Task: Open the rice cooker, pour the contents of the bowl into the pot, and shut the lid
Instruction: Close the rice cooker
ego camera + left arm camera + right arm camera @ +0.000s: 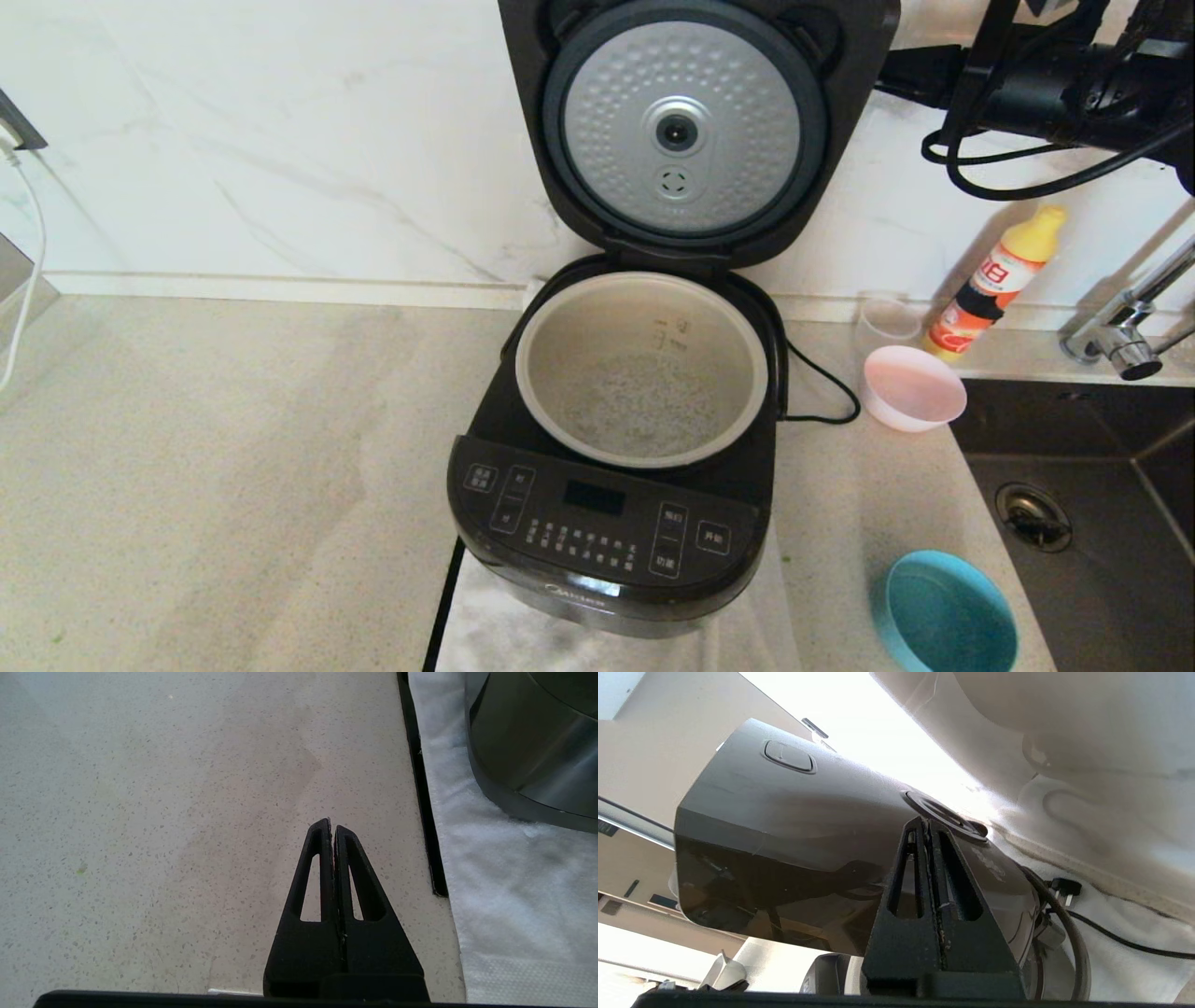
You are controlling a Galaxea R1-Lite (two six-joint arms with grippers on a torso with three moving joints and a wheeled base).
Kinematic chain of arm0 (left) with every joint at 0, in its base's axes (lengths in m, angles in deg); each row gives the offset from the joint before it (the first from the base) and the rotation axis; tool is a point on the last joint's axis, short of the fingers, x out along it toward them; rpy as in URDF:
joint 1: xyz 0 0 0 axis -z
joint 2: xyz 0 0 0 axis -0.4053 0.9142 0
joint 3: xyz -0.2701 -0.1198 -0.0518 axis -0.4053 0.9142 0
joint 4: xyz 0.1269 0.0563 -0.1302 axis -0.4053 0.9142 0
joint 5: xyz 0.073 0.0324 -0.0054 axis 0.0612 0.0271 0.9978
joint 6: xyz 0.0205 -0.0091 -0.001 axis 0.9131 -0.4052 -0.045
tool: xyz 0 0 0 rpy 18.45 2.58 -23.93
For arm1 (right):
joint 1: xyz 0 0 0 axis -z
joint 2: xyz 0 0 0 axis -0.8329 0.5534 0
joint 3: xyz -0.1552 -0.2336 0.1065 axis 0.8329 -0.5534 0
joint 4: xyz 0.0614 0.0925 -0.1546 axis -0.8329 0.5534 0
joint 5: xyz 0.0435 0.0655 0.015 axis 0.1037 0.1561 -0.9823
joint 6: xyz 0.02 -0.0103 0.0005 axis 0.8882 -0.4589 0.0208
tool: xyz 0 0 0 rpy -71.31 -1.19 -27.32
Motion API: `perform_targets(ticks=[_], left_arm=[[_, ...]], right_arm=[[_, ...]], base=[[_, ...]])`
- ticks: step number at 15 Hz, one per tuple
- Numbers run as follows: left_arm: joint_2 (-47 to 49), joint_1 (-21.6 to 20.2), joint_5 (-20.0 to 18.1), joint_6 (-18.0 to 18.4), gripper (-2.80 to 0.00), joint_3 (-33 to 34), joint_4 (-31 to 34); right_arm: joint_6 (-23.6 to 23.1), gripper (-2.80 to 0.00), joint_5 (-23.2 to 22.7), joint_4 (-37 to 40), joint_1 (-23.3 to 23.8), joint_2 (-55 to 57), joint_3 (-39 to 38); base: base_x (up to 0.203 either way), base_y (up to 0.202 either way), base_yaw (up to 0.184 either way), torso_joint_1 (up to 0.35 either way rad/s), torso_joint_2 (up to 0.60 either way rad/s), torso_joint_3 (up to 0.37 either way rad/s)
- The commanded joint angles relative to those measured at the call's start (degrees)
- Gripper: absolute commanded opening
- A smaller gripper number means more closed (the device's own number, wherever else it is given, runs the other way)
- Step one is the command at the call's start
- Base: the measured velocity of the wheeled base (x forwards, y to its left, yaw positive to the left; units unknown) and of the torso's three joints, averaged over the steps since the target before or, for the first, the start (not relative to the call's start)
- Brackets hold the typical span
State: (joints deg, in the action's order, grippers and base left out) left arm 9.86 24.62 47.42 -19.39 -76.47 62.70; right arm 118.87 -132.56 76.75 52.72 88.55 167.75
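The black rice cooker [607, 523] stands open at the counter's middle. Its lid [681, 131] is upright and shows the silver dimpled disc. White grains lie on the bottom of the pale pot [644, 313]. A pink bowl [913, 387] sits just right of the cooker and looks empty. My right arm [1055, 89] is raised behind the lid. My right gripper [926, 820] is shut, its tips by the vent cap [945, 814] on the lid's outer face [794, 812]; whether they touch is unclear. My left gripper [331, 823] is shut, holds nothing and hangs over bare counter, left of the cooker's base [528, 746].
A blue bowl [945, 614] sits at the front right beside the sink [1083, 523] and faucet [1130, 327]. An orange-and-yellow bottle [994, 280] and a clear cup [887, 317] stand by the wall. The cooker's cord [822, 383] loops to its right. White cloth [514, 882] lies under the cooker.
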Motion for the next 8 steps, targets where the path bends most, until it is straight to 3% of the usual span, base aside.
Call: perform_targets(ticks=[1,8], left_arm=[[0.07,0.0,0.0,0.03,-2.8,0.09,0.0],[0.07,0.0,0.0,0.03,-2.8,0.09,0.0]], right_arm=[[-0.36,-2.8,-0.36,-0.13,-0.45,0.24,-0.12],[-1.76,-2.8,-0.42,-1.69,-2.89,1.02,-0.12]], base=[[0.0,0.0,0.0,0.0,0.0,0.0],[0.0,0.0,0.0,0.0,0.0,0.0]])
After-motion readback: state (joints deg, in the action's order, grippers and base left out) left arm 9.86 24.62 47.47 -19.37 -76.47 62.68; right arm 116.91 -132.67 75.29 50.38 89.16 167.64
